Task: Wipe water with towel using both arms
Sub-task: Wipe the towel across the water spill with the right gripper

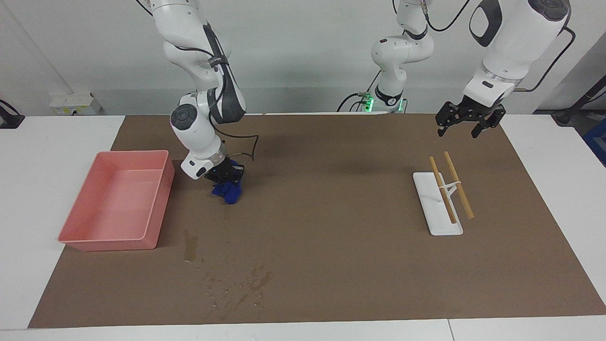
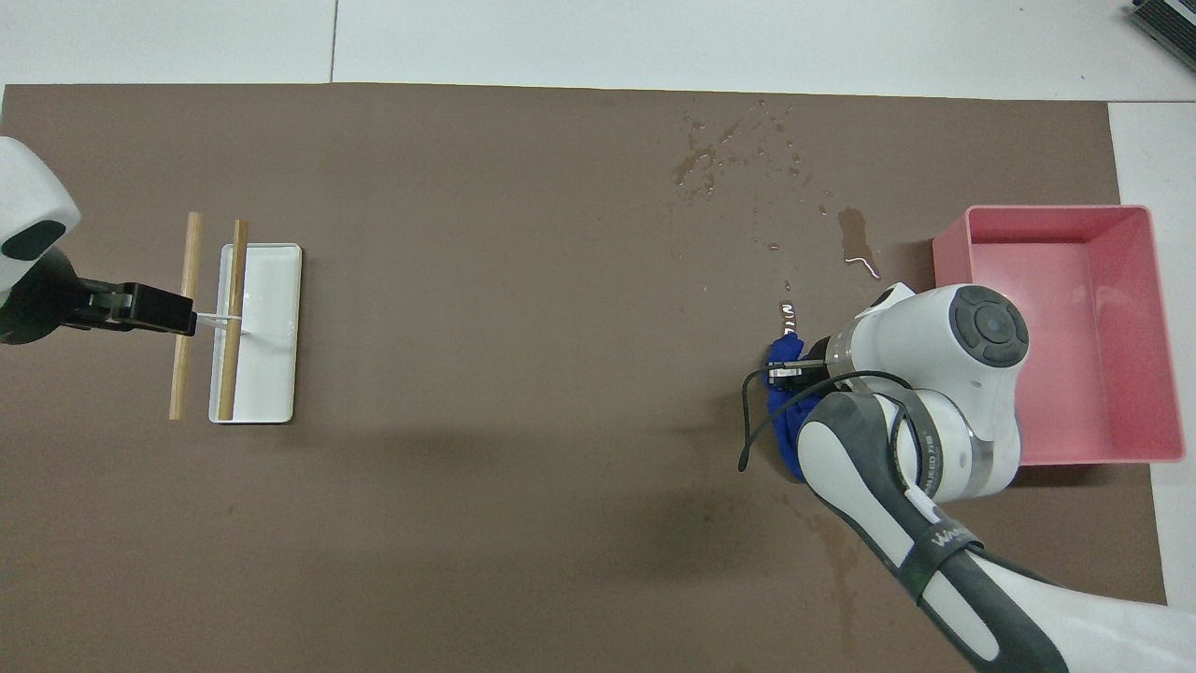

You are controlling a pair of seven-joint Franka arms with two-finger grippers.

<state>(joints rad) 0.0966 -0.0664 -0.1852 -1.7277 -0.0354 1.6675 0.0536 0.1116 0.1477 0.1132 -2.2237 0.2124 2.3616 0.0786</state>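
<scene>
The water [image 1: 241, 284] is a scatter of dark blotches and droplets on the brown mat toward the table's edge farthest from the robots, with a streak [image 1: 191, 246] beside the pink tray. In the overhead view the water [image 2: 710, 164] spreads toward a shiny streak [image 2: 788, 313] just past the towel. My right gripper [image 1: 226, 182] is shut on the bunched blue towel [image 1: 228, 193], which rests on the mat beside the tray. From overhead the right gripper [image 2: 780, 372] and towel [image 2: 783, 411] are partly hidden under the arm. My left gripper [image 1: 459, 129] hangs open and empty, and the overhead view shows it [image 2: 140, 308] over the sticks.
A pink tray [image 1: 156, 203] stands at the right arm's end of the mat [image 2: 948, 243]. A white rest [image 1: 438, 213] [image 2: 271, 327] with two wooden sticks [image 1: 450, 189] lies toward the left arm's end. A faint wet streak [image 2: 841, 551] marks the mat nearer the robots.
</scene>
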